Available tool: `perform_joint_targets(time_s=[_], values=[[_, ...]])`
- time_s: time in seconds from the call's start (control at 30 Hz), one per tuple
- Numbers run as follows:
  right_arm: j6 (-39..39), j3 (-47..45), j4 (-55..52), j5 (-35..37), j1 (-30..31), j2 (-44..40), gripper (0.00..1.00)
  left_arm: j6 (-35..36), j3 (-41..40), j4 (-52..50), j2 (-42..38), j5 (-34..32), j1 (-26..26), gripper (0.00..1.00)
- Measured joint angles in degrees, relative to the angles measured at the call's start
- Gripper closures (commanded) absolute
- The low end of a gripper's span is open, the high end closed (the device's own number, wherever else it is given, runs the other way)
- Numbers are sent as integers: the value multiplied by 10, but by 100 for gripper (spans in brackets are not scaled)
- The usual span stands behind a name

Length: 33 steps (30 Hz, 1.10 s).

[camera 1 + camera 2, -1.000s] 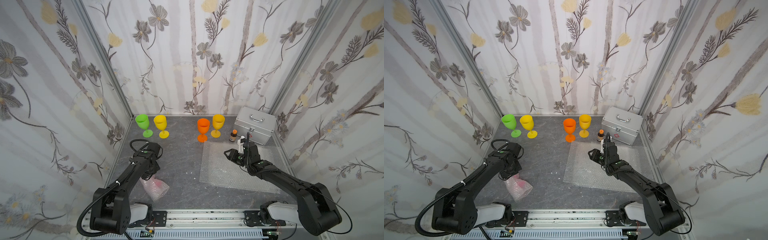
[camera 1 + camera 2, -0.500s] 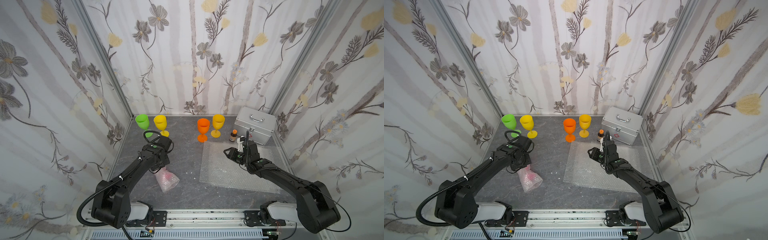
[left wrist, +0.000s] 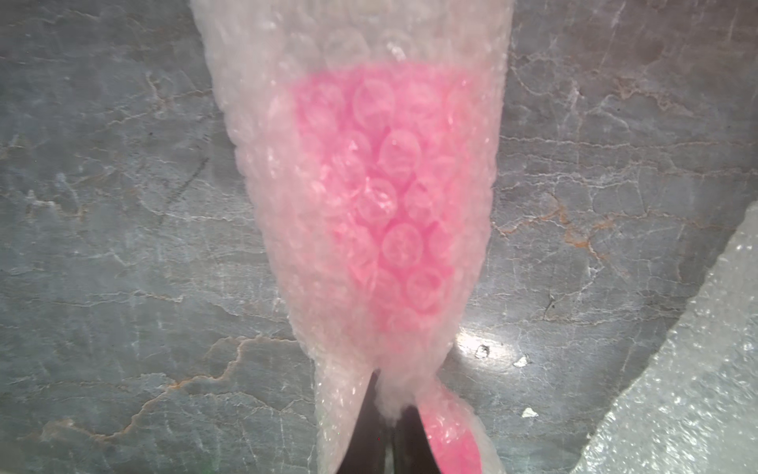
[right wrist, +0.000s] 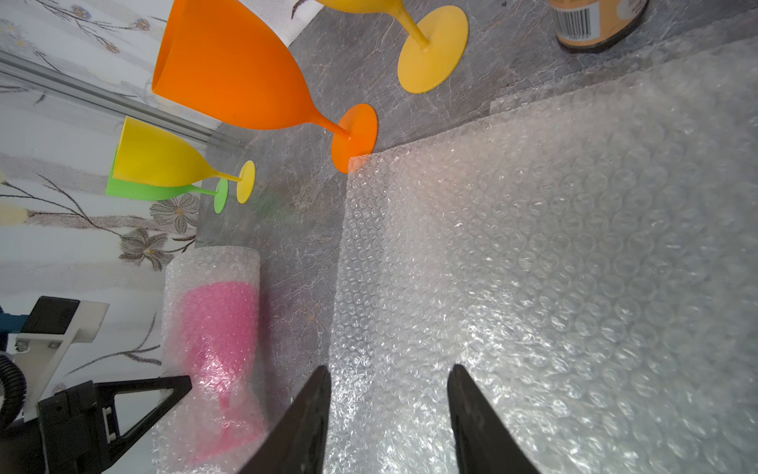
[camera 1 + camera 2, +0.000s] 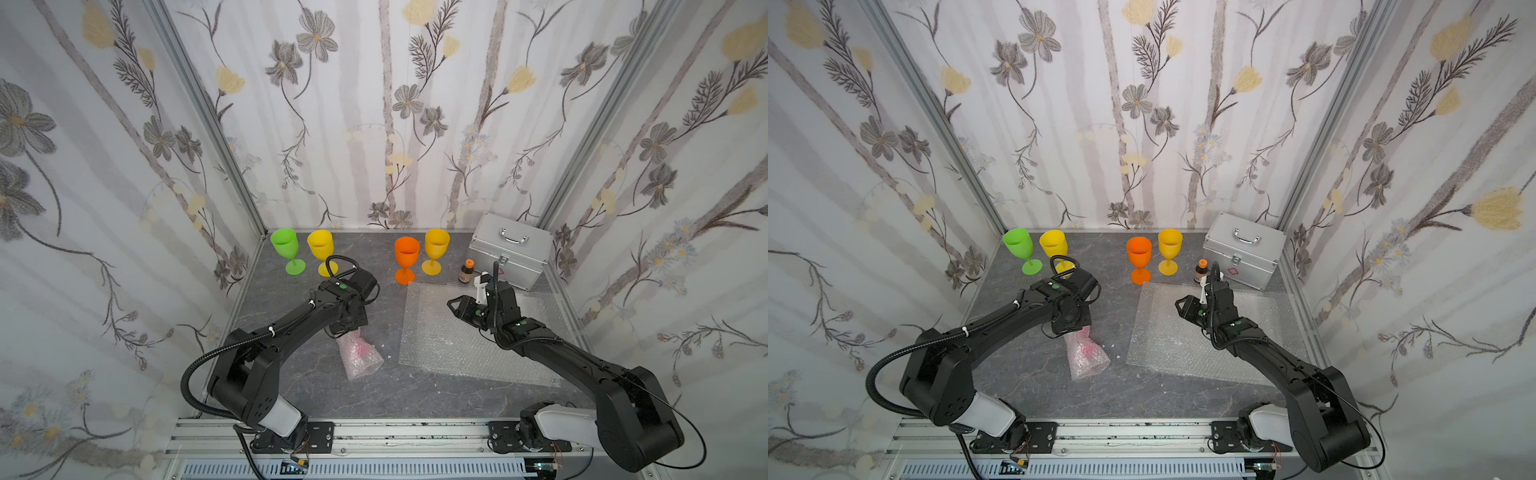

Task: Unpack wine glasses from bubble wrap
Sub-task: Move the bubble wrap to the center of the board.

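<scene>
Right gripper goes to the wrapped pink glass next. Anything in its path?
Nothing visible blocks it. Between the right gripper and the wrapped pink glass lie only the edge of the flat bubble wrap sheet and bare table. The left gripper is shut on the wrap at the stem end, so that end is taken.

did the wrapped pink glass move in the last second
Yes. The wrapped pink glass, pinched in the left gripper, has slid closer to the flat bubble wrap sheet, which has stayed put.

I look down on my grey marbled tabletop (image 5: 316, 386): four upright goblets (image 5: 406, 255), brown bottle (image 5: 467, 272) and silver case (image 5: 509, 253) at the back, a flat bubble-wrap sheet (image 5: 457, 345), one wrapped roll (image 5: 359, 353).
</scene>
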Motion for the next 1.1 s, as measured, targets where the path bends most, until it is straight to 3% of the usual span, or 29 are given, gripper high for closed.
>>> perform_joint_targets(time_s=[0.4,0.7,1.1], values=[[0,-8,-8,2,7,-9,52,-8,37,61,33,52,-22,100],[0,-10,-8,5,12,-3,52,-10,-63,163,-21,89,-20,100],[2,-6,-7,4,26,17,52,-24,-113,178,-60,94,3,76]])
